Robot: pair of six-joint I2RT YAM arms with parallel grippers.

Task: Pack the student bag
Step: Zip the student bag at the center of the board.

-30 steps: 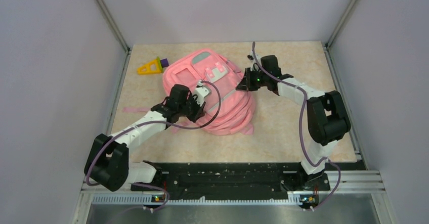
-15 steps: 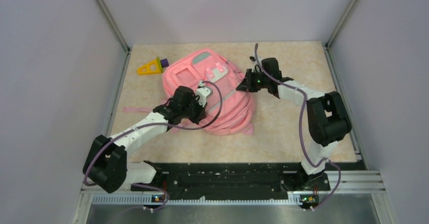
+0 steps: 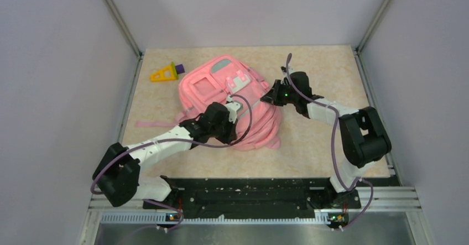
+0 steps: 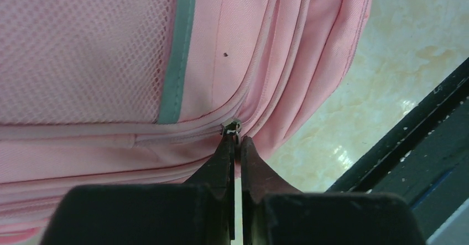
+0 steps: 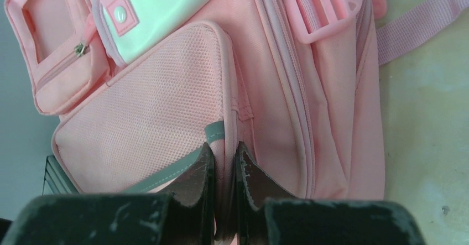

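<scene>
Low in the top view, the left gripper has its fingers pressed together on the small metal zipper pull of the student bag, which lies flat mid-table; so thin a tab could slip free if tugged off the zipper's line. Further up, the right gripper pinches a fold of soft pink cloth by the mesh pocket, and that limp fabric may bunch and jam the slider. At upper left lies a yellow plastic triangle, near the bag.

A beige marbled table stands inside plain pale lilac walls, with metal corner posts and even, soft light.
</scene>
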